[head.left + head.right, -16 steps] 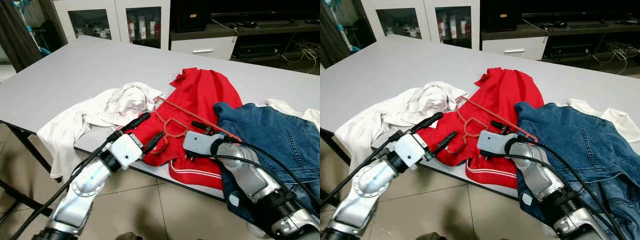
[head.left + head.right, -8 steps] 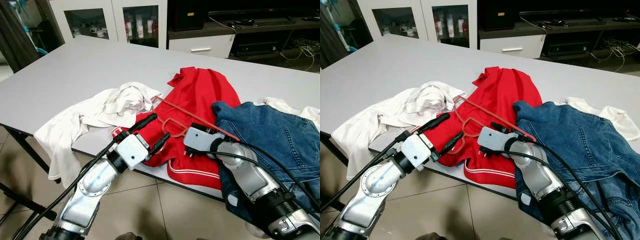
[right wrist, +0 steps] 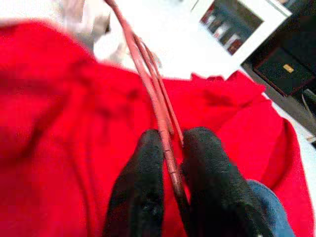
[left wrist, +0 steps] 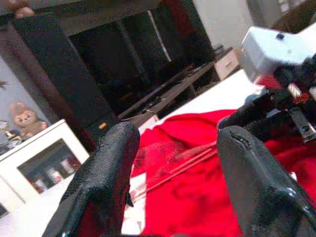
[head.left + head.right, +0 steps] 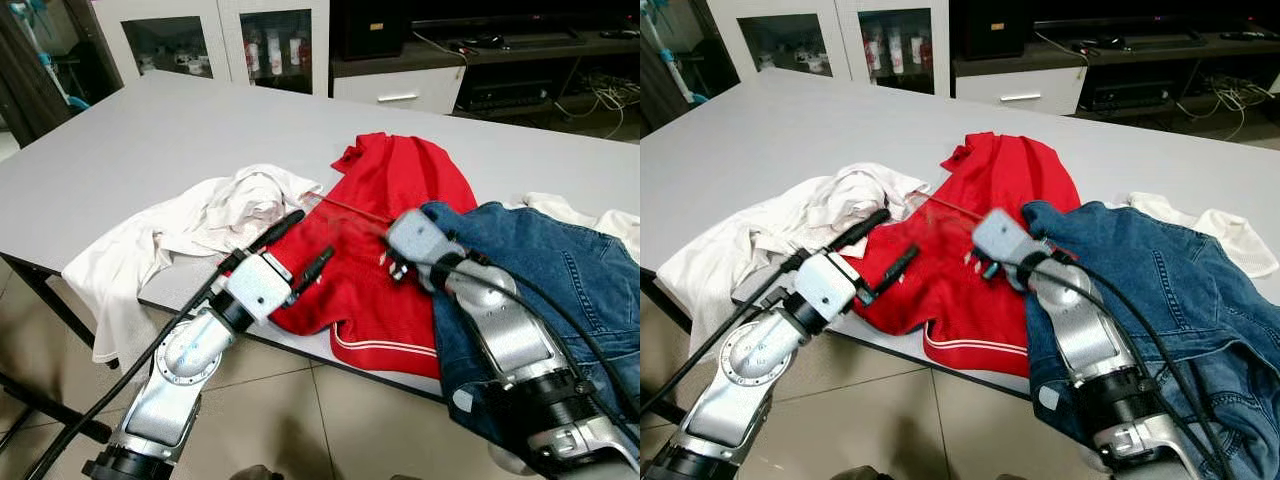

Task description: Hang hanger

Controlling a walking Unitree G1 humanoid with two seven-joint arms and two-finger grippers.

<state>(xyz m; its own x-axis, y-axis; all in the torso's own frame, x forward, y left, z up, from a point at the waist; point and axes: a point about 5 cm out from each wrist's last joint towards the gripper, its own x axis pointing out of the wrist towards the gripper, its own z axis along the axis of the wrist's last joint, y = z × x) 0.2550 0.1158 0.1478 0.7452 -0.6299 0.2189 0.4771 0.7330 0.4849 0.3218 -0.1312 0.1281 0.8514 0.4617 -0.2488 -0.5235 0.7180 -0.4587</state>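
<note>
Currently, nearest the camera, the left gripper (image 5: 295,245) hovers just above the near edge of the table (image 5: 150,140), fingers spread apart and holding nothing. The left wrist view looks between its two black fingers (image 4: 103,177) toward the red cloth, so it appears staged as a helper, perhaps to steady the garment; that is a judgement.

Just beyond, the right gripper (image 3: 170,168) is clamped on the red hanger (image 3: 148,84). The right wrist view shows the thin red wires pinched between both black pads. In the head views the hanger (image 5: 345,210) is blurred, a thin red line running from the gripper toward the white shirt (image 5: 200,215), apparently raised off the red jacket (image 5: 400,215) rather than lying flat on it. Gripping it at one end probably leaves the rest free for threading or hooking.

The red jacket lies spread on the table between the crumpled white shirt on the robot's left and a denim jacket (image 5: 560,275) on its right; the right forearm crosses over the denim. Another pale garment (image 5: 1210,225) lies past the denim.

Farthest back stand a white glass-door cabinet (image 5: 240,40) and a dark low media unit (image 5: 500,60). Any rail for hanging cannot be made out.
</note>
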